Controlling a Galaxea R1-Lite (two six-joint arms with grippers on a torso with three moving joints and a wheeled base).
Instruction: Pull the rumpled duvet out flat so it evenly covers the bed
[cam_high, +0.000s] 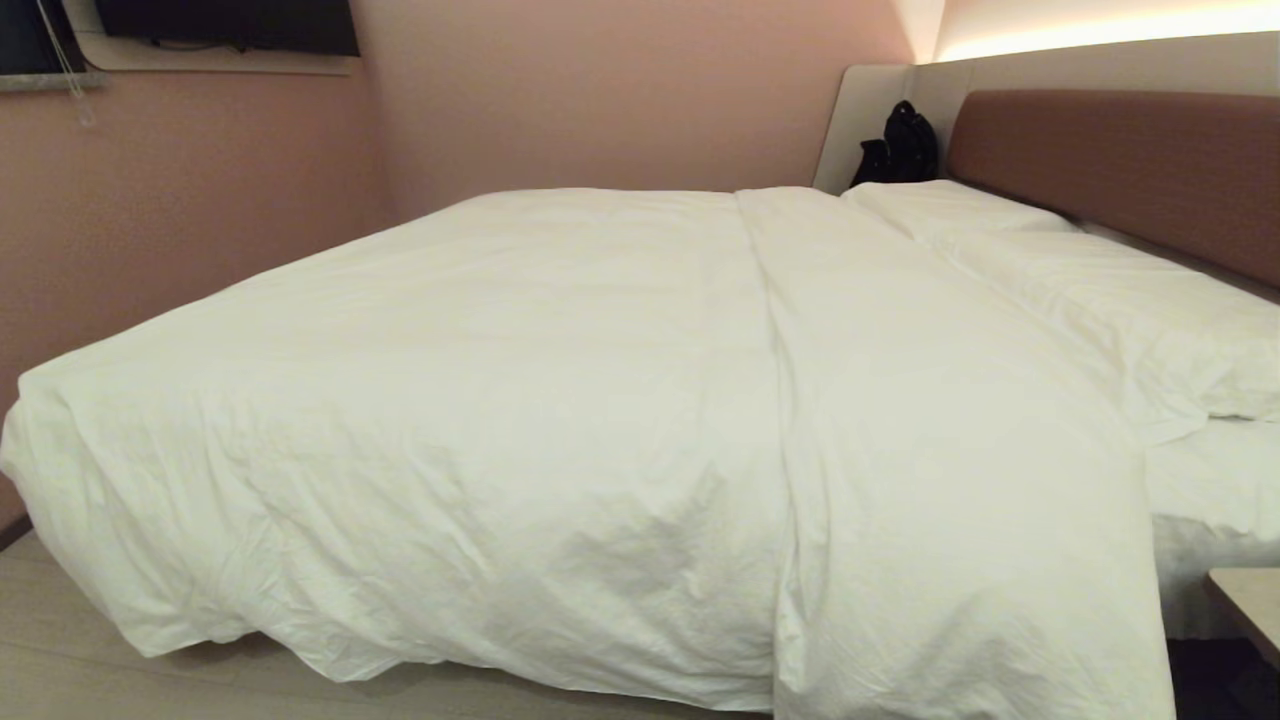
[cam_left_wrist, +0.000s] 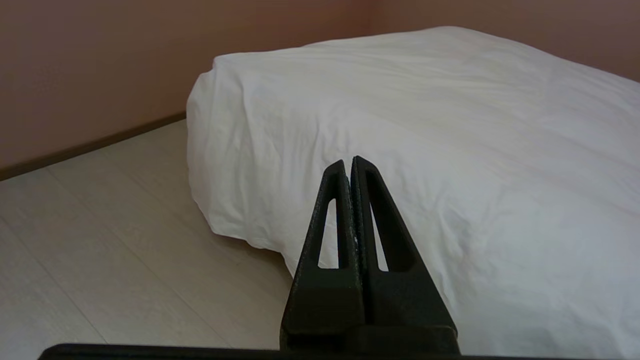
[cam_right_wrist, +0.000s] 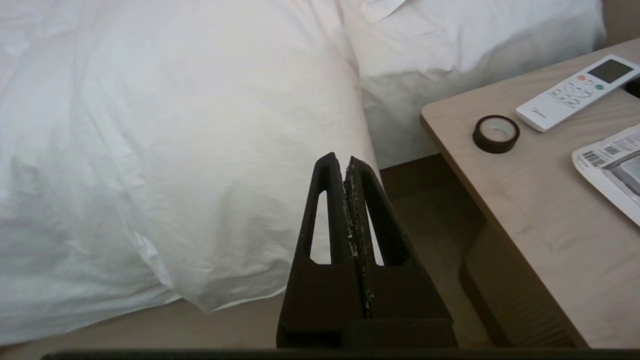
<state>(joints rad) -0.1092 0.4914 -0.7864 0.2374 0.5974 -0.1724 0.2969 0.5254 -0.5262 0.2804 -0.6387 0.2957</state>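
The left gripper (cam_left_wrist: 348, 162) was pinched together and empty, with the duvet (cam_left_wrist: 450, 150) just ahead, draped over the bed's corner toward the floor (cam_left_wrist: 100, 240). The right gripper (cam_right_wrist: 340, 162) was likewise closed on nothing; the duvet's hanging edge lay ahead of it, and a surface (cam_right_wrist: 540, 215) with tape (cam_right_wrist: 495, 133) and a remote (cam_right_wrist: 577, 92) stood beside it.

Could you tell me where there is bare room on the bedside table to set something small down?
The bedside table is bare along its near stretch, below the tape roll and beside the printed paper. Its far corner is crowded: tape roll, remote control and paper sit close together.
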